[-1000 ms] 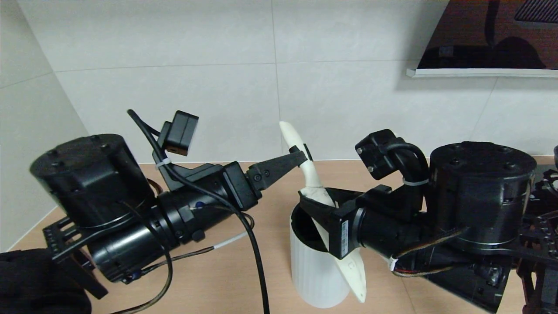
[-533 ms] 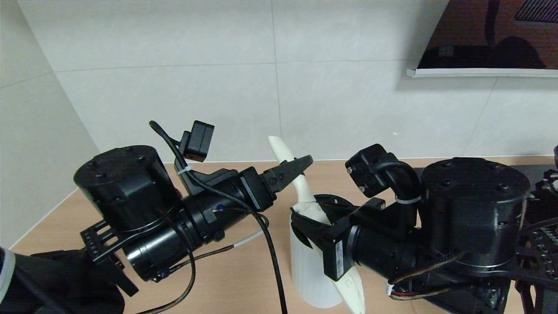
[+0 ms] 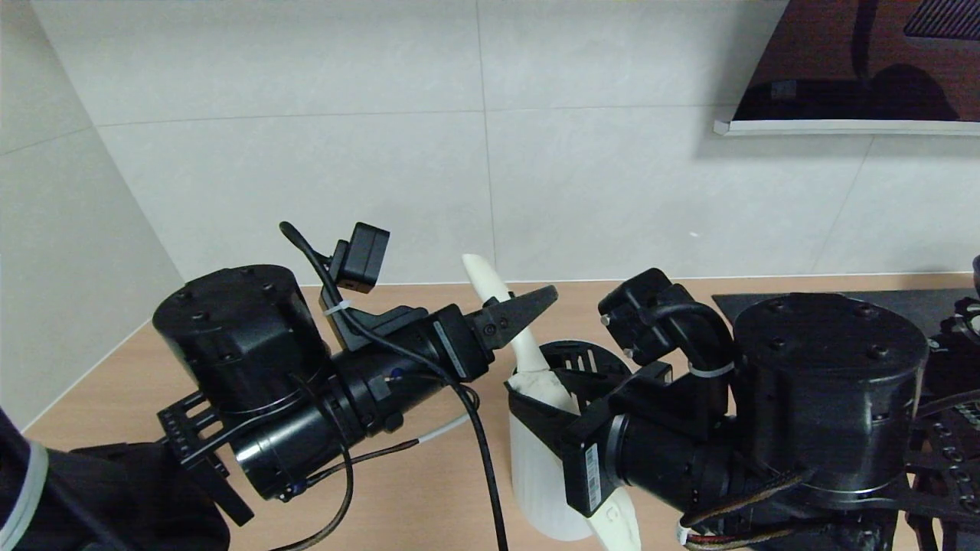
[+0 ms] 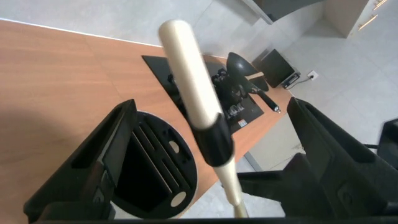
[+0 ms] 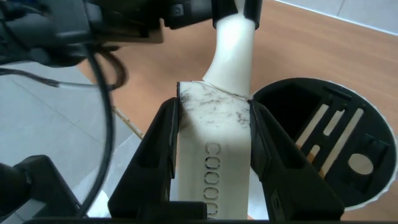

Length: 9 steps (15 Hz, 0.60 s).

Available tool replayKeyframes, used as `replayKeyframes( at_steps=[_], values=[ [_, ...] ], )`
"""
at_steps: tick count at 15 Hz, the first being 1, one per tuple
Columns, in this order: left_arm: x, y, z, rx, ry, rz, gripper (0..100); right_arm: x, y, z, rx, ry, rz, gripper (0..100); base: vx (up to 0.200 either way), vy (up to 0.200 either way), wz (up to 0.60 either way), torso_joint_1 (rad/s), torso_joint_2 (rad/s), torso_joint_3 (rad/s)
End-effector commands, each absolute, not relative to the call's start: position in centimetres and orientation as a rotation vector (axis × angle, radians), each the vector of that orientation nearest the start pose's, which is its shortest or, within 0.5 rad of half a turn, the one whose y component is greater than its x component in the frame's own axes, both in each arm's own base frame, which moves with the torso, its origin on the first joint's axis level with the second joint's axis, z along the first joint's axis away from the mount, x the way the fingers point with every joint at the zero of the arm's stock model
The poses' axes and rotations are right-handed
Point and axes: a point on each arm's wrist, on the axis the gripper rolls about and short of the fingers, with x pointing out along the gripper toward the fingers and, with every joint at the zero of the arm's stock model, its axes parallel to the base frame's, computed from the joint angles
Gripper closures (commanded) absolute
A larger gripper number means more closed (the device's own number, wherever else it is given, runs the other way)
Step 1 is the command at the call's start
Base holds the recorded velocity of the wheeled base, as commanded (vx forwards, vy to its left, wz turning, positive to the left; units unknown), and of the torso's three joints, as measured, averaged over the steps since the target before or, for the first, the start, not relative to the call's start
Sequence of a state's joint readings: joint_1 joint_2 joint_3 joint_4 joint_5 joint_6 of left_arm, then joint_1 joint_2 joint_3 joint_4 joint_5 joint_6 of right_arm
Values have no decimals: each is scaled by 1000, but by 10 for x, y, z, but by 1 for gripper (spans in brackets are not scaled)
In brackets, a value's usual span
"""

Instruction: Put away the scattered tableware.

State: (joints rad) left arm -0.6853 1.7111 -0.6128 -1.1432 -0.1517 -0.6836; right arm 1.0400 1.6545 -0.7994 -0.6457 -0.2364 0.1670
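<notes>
Holding white spatula [image 3: 527, 353] above cutlery holder [image 3: 532, 474].
Right pincer [image 5: 214, 102] clenched on its blade; left pincer [image 4: 211, 107] released around the handle, holder's 10 o'clock.

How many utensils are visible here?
1. The white spatula is clamped in the right tool, beside the holder; its handle passes through the open left tool. Others may be hidden.

Running lengthwise down the blade of the white spatula [image 5: 214, 134], clamped in the right gripper [image 5: 214, 107]: a row of raised, rounded characters, partly cut off at the view's edge. Sticking to that gripper's black housing: a white barcode label [image 3: 593, 468], print too small for reading.
</notes>
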Motion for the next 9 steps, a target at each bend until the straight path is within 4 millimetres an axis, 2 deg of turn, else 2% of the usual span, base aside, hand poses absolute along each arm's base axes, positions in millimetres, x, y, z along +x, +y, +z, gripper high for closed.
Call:
replayKeyframes(
  at_steps=[1,5,6,9],
  values=[
    [222,-187,180,-654,246,-822,0,154,254,195,29,240,784,100,0,0,0,0,0,0],
    [223,-188,179,-653,250,-822,0,154,253,195,28,239,785,100,0,0,0,0,0,0],
    [222,-188,179,-653,252,-823,100,154,253,195,27,239,786,100,0,0,0,0,0,0],
    [223,-189,177,-651,258,-821,100,154,253,195,27,239,786,100,0,0,0,0,0,0]
  ],
)
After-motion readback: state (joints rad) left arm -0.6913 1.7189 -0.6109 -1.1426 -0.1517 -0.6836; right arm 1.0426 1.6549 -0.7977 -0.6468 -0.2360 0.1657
